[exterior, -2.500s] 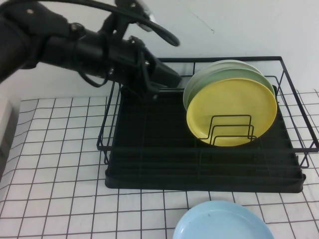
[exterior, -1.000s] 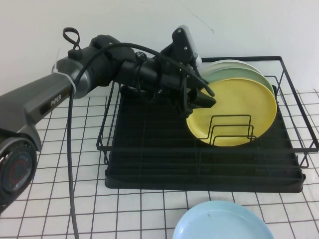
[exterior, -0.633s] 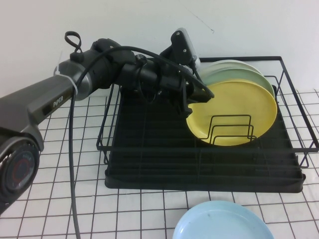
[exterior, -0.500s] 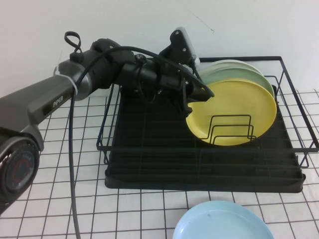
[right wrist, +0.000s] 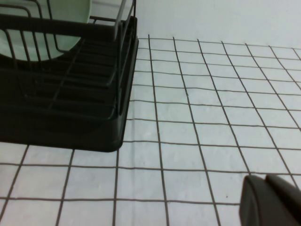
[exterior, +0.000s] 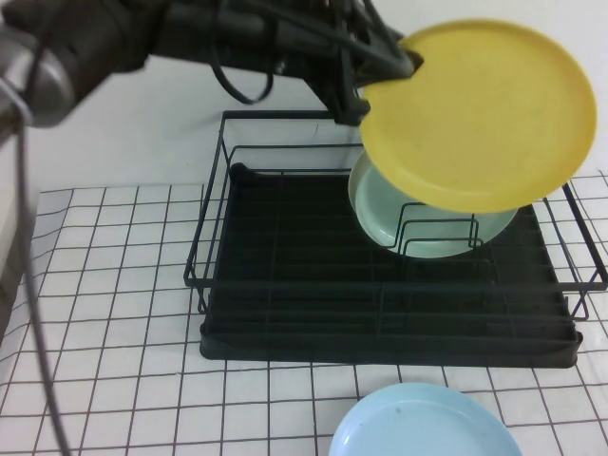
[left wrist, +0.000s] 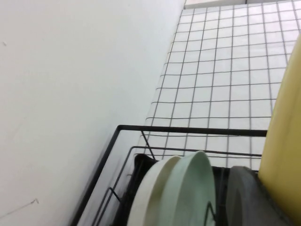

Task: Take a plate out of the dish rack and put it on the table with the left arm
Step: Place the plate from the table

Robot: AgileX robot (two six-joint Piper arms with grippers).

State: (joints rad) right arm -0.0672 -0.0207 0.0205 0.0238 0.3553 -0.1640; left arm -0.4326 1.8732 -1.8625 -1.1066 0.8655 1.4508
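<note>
My left gripper (exterior: 391,63) is shut on the left rim of the yellow plate (exterior: 480,112) and holds it tilted in the air, well above the black wire dish rack (exterior: 285,285). In the left wrist view the plate's edge (left wrist: 283,146) fills the side next to one grey finger (left wrist: 244,200). My right gripper (right wrist: 275,203) shows only in the right wrist view, fingers together, low over the gridded table (right wrist: 197,117) beside the rack's corner (right wrist: 70,108).
Pale green plates (exterior: 427,220) stand in the rack's wire dividers, below the yellow plate; they also show in the left wrist view (left wrist: 181,190). A light blue plate (exterior: 426,423) lies on the table (exterior: 104,285) at the front edge.
The left arm has risen sharply with the yellow plate in its grip; the plate has left the rack's dividers and now hangs above the rack, uncovering the green plates.
</note>
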